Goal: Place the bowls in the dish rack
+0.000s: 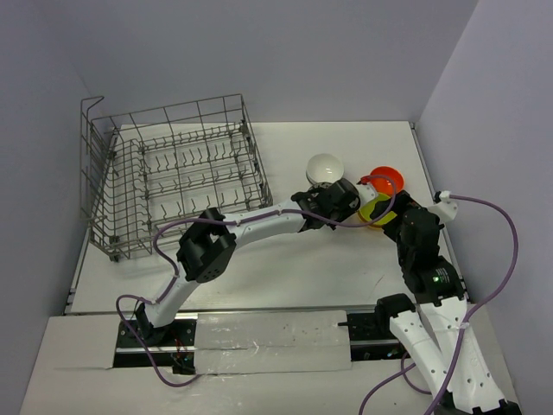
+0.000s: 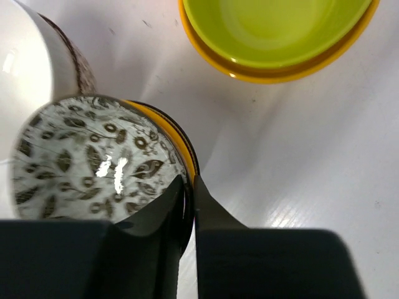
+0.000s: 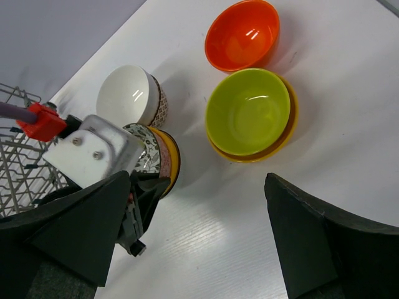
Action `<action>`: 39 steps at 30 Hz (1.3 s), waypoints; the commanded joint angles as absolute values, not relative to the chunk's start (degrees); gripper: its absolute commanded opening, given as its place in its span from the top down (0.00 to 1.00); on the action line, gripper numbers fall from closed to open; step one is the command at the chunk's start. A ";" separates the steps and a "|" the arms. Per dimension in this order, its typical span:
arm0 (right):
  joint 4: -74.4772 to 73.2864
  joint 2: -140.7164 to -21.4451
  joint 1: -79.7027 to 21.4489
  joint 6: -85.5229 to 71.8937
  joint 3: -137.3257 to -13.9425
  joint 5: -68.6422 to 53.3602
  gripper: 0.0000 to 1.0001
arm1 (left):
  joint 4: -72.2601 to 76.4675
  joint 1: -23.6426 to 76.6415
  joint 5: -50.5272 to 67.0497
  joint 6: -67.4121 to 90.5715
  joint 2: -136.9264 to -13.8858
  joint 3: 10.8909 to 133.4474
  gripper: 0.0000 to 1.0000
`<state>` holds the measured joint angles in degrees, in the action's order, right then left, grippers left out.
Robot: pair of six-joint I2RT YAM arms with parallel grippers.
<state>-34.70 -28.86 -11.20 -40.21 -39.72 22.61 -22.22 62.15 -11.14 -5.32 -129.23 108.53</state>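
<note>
- Top external: the dish rack stands on the far left of the tabletop, and no bowl shows in it. The left pincer reaches across to the bowl cluster on the right, so the rack lies well apart to its left. The left arm is the nearer one to the rack. The right pincer hangs just beside the lime green bowl.
- Left wrist: the left pincer is clenched on the rim of the leaf-print bowl, one finger inside and one outside. The white bowl is touching or just beside it. Bowls are round, so there is no long axis to line up.
- Right wrist: the right pincer is spread wide and holds nothing. The lime green bowl is nested in a yellow bowl, with the orange bowl beyond. I cannot tell whether the leaf-print bowl is lifted.
- No readable writing or brands in any view.
</note>
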 commanded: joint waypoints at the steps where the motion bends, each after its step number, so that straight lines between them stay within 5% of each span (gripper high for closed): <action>1: -33.49 -28.21 -10.90 -40.25 -39.20 22.85 0.04 | -23.03 61.79 -11.25 -4.75 -128.06 111.53 0.90; 3: -33.49 -28.21 -10.90 -40.17 -39.20 22.85 0.05 | -23.03 61.87 -11.25 -4.66 -127.44 111.53 1.00; 26: -30.59 -19.61 -10.99 -35.34 -39.38 23.39 0.01 | -15.56 60.74 -8.79 2.71 -106.36 107.32 1.00; 39: -27.69 -19.07 -11.07 -33.05 -37.88 18.90 0.08 | 14.32 42.10 1.32 29.61 -77.36 71.91 1.00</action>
<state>-30.55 -18.48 -11.20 -34.20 -38.15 19.84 1.63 42.28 -2.85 22.41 -81.84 75.79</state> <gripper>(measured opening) 0.924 0.118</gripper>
